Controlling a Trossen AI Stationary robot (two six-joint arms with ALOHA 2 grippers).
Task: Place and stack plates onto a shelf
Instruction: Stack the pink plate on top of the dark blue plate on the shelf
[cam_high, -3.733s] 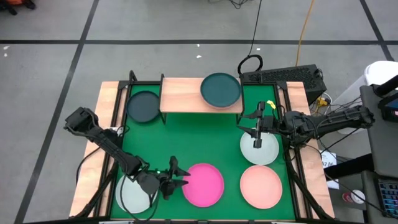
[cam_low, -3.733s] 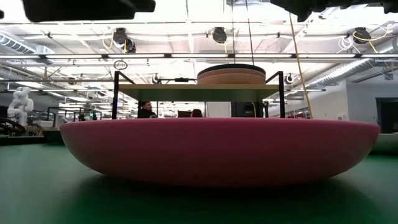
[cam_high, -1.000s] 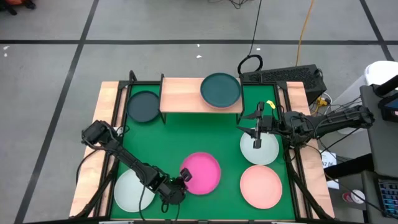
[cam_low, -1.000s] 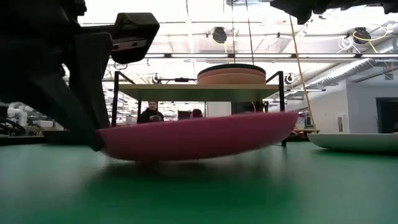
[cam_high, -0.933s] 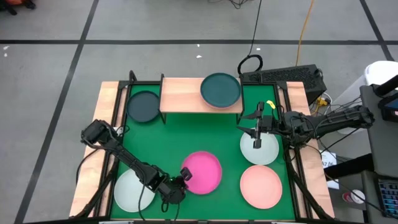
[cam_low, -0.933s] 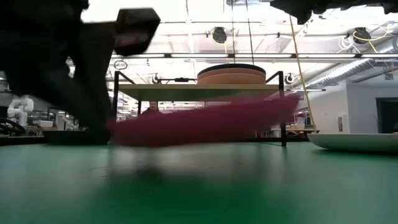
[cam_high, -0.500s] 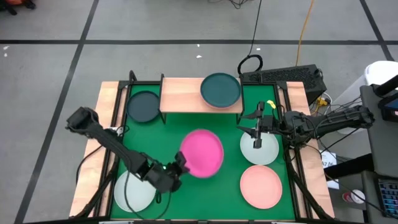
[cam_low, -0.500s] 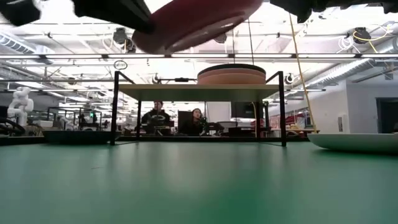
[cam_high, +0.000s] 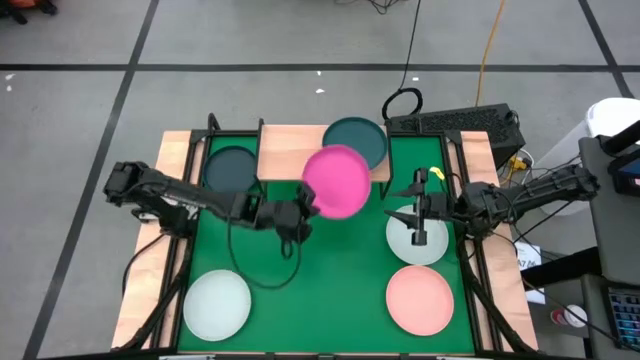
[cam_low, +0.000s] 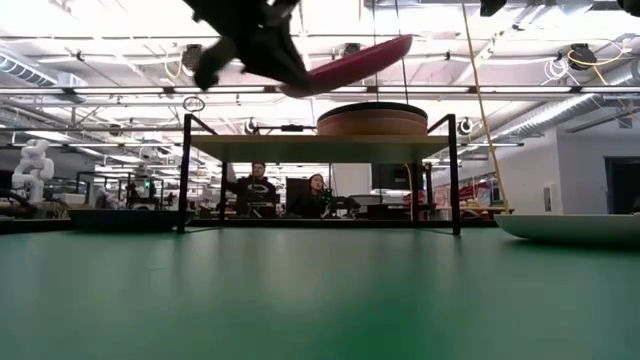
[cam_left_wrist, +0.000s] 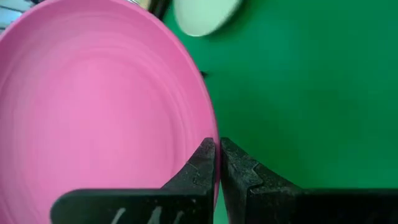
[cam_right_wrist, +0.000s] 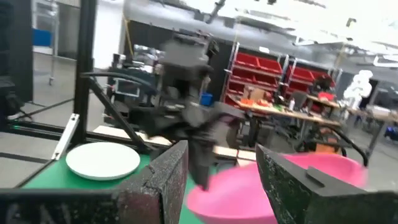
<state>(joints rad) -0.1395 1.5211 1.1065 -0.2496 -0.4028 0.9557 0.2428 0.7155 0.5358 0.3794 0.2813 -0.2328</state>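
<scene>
Over the green mat (cam_high: 330, 260) in the high view, the left gripper (cam_high: 303, 212) pinches the near rim of the magenta plate (cam_high: 336, 181), so the plate juts toward one o'clock, overlapping the shelf (cam_high: 290, 153) edge and the dark teal plate (cam_high: 358, 140) topping the stack there, likely its destination; the right gripper (cam_high: 418, 212) hovers at three o'clock above a pale mint plate (cam_high: 417, 240), jaws spread and empty; a salmon plate (cam_high: 420, 300) lies at five o'clock, another mint plate (cam_high: 216, 305) at seven.

In the low view the magenta plate (cam_low: 350, 62) rides tilted above the stack (cam_low: 372, 120), high enough to clear it.

In the left wrist view the fingertips (cam_left_wrist: 205, 163) are shut tight on the plate's thin rim.

In the right wrist view the fingers (cam_right_wrist: 168, 171) stand wide, holding nothing.
</scene>
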